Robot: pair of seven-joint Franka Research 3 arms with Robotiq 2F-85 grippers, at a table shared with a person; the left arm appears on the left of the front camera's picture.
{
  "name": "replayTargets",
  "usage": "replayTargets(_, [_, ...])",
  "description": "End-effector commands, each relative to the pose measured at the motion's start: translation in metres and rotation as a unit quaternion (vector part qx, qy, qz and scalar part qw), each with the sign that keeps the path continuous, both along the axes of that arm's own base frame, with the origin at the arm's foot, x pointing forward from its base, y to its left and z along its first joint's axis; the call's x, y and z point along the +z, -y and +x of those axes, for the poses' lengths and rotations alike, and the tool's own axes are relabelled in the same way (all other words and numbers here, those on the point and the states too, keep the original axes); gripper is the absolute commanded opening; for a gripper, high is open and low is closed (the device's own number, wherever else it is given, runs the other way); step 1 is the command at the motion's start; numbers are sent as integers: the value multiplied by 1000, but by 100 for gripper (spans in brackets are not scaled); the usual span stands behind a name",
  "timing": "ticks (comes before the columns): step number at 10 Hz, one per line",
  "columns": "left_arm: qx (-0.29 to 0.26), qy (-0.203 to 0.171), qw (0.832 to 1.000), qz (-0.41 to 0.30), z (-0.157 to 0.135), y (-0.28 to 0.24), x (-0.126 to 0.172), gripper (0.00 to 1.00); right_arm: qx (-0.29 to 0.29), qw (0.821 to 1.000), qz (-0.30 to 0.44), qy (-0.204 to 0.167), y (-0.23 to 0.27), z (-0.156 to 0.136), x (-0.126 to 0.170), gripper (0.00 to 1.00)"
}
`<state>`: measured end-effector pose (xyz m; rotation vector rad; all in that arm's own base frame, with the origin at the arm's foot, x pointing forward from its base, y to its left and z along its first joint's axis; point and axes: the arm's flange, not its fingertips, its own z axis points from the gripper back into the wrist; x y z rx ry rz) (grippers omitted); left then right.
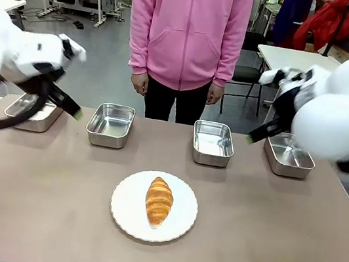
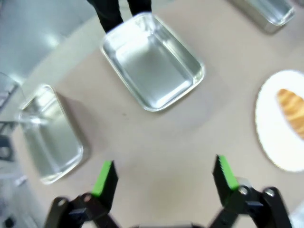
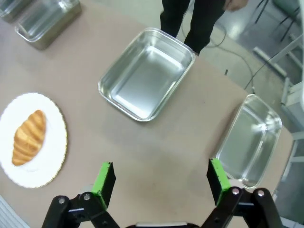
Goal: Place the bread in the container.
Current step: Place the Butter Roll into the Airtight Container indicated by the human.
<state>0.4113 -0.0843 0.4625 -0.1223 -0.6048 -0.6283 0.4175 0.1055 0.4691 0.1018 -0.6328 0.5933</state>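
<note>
Bread [image 1: 159, 200] lies centred on the plate [image 1: 123, 211], seemingly reachable by either arm. Left gripper [image 2: 164, 173] and right gripper [image 3: 161, 178] hover, fingers [image 3: 105, 179] released (nothing held).

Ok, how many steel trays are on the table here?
4, in a row along the far side of the table: far-left tray, partly covered; centre-left tray; centre-right tray; far-right tray, also partly covered. None looks fully hidden.

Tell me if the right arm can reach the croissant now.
Probably yes: the right hand hangs open over bare table, and the croissant lies uncovered on its white plate with nothing between.
</note>
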Motion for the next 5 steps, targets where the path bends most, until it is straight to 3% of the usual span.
replayTargets(1, [-46,-24,999,-2,8,-50,28,100,29,998,51,-5,72,4,31,100])
replayTargets(2, [-74,-32,997,-18,9,-77,39,100,12,997,76,-3,103,6,41,100])
replayTargets(3, [-109,-38,993,-23,13,-110,51,100,43,993,111,-1,137,8,51,100])
replayTargets(5, [-168,-34,984,-44,21,-159,49,100,75,988,133,-2,174,11,51,100])
